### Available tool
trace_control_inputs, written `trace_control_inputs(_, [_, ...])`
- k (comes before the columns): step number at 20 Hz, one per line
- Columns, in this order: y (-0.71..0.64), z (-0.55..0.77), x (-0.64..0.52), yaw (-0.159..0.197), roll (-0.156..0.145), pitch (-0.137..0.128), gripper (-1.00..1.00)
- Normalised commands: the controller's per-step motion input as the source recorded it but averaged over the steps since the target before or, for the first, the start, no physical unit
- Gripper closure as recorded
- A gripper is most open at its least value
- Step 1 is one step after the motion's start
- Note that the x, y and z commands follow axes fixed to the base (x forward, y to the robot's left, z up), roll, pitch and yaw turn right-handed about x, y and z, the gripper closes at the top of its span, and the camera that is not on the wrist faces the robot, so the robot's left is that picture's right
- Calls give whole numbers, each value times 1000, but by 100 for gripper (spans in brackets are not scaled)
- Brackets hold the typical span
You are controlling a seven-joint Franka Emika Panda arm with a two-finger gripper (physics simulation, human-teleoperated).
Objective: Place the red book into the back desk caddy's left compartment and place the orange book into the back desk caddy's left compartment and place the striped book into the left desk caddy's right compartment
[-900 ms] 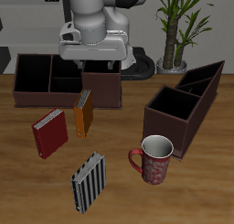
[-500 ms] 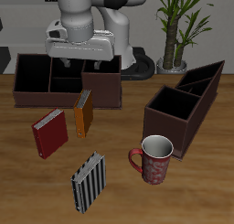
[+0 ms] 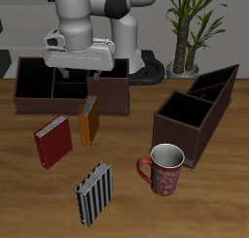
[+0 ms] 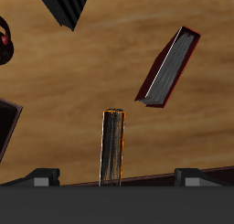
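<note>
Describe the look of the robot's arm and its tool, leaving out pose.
The arm is glossy light grey-white with bulky rounded segments and dark joint bands. The tool has a wide pale-grey body with small dark fingers beneath. No cables or markings are visible.

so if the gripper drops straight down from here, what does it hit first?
Most likely the orange book, which sits nearly centred under the gripper in the wrist view. The back desk caddy wall is close by, and depth is unclear, so contact there is possible.

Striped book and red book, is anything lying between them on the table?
No; the exterior view shows only bare tabletop between the striped book and the red book.
</note>
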Motion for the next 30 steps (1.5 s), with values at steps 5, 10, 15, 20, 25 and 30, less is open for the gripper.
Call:
trace_control_inputs(5, [-60, -56, 22, -7, 13, -31, -100])
trace_control_inputs(10, [7, -141, 42, -14, 7, -25, -100])
trace_control_inputs(15, [54, -139, 47, 7, 9, 0, -100])
trace_control_inputs(20, [-48, -44, 91, 14, 1, 6, -100])
trace_control_inputs(25, [-374, 40, 287, -3, -54, -6, -100])
trace_control_inputs(30, [-350, -21, 294, -41, -23, -11, -100])
